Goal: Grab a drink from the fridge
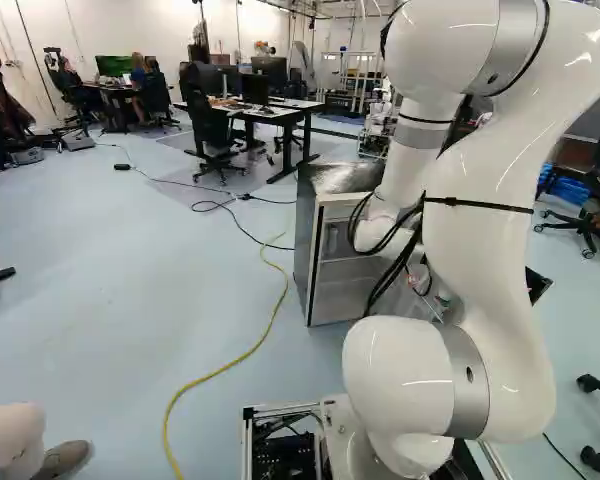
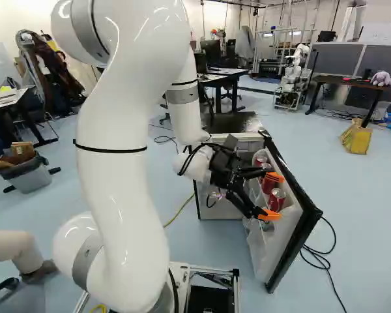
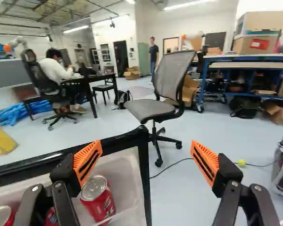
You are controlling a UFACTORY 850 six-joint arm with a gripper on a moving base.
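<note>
Fridge door (image 2: 283,244) opened, cans (image 3: 98,200) exposed; tool (image 3: 145,159) spread wide, nothing gripped. Grasp and lift-out left to be done.

I see red metal drink cans (image 2: 276,199) standing upright inside the open, white-lined, black-framed door (image 2: 300,242) of the boxy silver fridge (image 1: 340,179).
</note>
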